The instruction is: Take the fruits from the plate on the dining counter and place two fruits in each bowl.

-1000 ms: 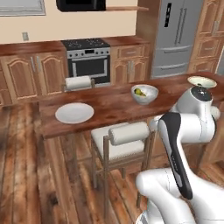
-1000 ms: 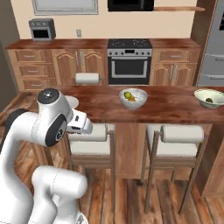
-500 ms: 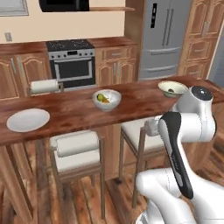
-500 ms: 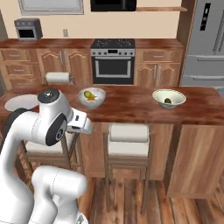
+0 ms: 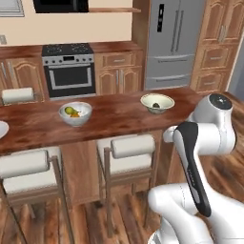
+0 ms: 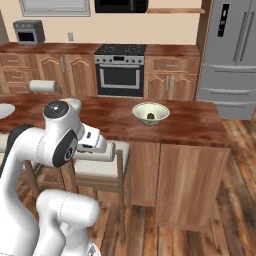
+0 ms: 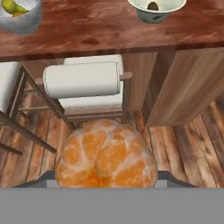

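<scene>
A segmented orange fruit (image 7: 105, 155) sits large at the bottom of the hand view, and my gripper (image 6: 96, 142) is shut on it; the fruit hides the fingertips. I hold it low, in front of the dining counter (image 5: 119, 116) and above the stools. The left bowl (image 5: 75, 113) holds a yellow-green pear (image 5: 69, 110) and a small orange piece. A dark fruit (image 6: 150, 117) lies in the right bowl (image 6: 151, 113), which also appears at the hand view's top (image 7: 156, 8). The plate (image 5: 1, 128) peeks in at the left edge.
Two padded stools (image 5: 126, 147) (image 5: 26, 167) stand under the counter's near edge, and one (image 7: 83, 81) is right ahead of the hand. Behind the counter are a stove (image 5: 66, 69), brown cabinets and a steel fridge (image 5: 171, 43). The counter's right end panel (image 6: 192, 180) is close.
The base has driven to the right, so the whole scene slid left in both base views. The plate has reached the left edge. The gripper still holds the orange fruit.
</scene>
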